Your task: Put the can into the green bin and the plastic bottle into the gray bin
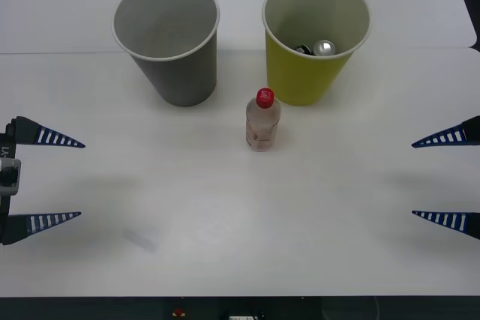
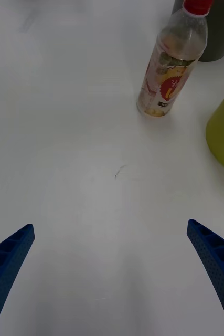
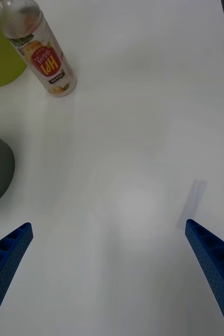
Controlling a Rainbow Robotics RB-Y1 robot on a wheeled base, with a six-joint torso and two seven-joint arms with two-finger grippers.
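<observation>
White bench [image 1: 240,222] with two bins at the far side: the gray bin [image 1: 169,43] on the left, the green bin [image 1: 313,43] on the right. The can [image 1: 323,48] lies inside the green bin, silver top showing. The plastic bottle [image 1: 262,120] stands upright just near of the gap between the bins, closer to the green one, touching neither. The left tool [image 1: 64,180] rests at the left edge, fingers spread apart and empty. The right tool [image 1: 430,180] rests at the right edge, likewise spread and empty, well apart from the bottle.
</observation>
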